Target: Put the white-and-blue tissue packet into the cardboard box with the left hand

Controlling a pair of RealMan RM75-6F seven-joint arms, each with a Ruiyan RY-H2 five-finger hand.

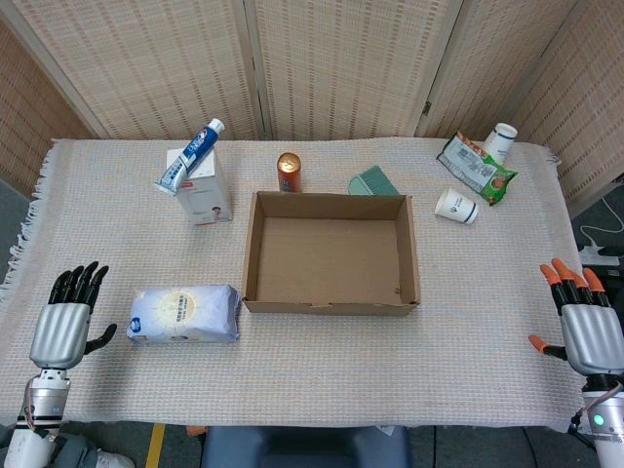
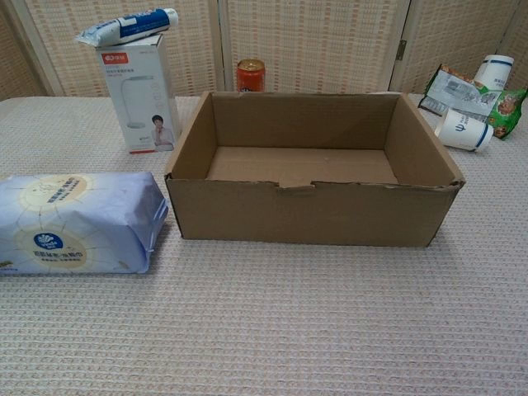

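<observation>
The black-fingered left hand (image 1: 66,317) is open and empty, fingers extended. The soft white-and-blue plastic tissue packet (image 1: 184,313) lies just to its right, long axis pointing across towards the open brown cardboard box (image 1: 331,255) beyond. The orange-tipped right hand (image 1: 583,320), also empty, is well apart.

Head view looks steeply down (apparently from above); chest view, low and close, shares the cardboard box (image 1: 331,252).

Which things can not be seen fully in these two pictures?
- Both hands: outside the chest view; only the head view shows the left hand and right hand.
- Tissue packet: left end cut by the chest view's edge.
- Green object: partly behind the cardboard box wall in the head view, hidden in the chest view.
</observation>
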